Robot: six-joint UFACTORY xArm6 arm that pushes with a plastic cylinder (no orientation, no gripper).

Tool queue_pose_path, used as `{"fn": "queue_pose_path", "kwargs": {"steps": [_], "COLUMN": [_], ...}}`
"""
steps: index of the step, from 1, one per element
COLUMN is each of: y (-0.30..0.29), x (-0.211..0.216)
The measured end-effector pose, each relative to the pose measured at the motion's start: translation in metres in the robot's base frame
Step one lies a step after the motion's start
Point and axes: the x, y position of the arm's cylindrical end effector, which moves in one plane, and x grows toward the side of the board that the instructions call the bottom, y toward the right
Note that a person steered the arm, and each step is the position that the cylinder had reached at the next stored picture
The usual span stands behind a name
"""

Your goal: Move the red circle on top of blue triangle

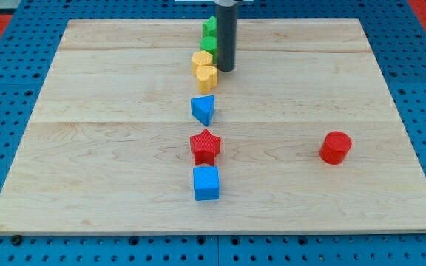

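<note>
The red circle (336,147) stands alone on the wooden board toward the view's right. The blue triangle (204,109) lies near the board's middle, far to the left of the red circle. My tip (225,70) is at the view's top centre, just right of the yellow blocks and above the blue triangle. It is far from the red circle and touches neither task block.
A column of blocks runs down the middle: green blocks (210,33) at the top, a yellow hexagon (202,60), a yellow heart (207,77), then below the triangle a red star (205,145) and a blue cube (206,182). The wooden board (95,148) lies on a blue pegboard.
</note>
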Motion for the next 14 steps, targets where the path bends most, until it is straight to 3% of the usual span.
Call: {"fn": "queue_pose_path", "kwargs": {"steps": [4, 5, 6, 7, 10, 14], "y": [0.177, 0.202, 0.183, 0.141, 0.092, 0.047], "x": [0.141, 0.188, 0.195, 0.192, 0.124, 0.095]}}
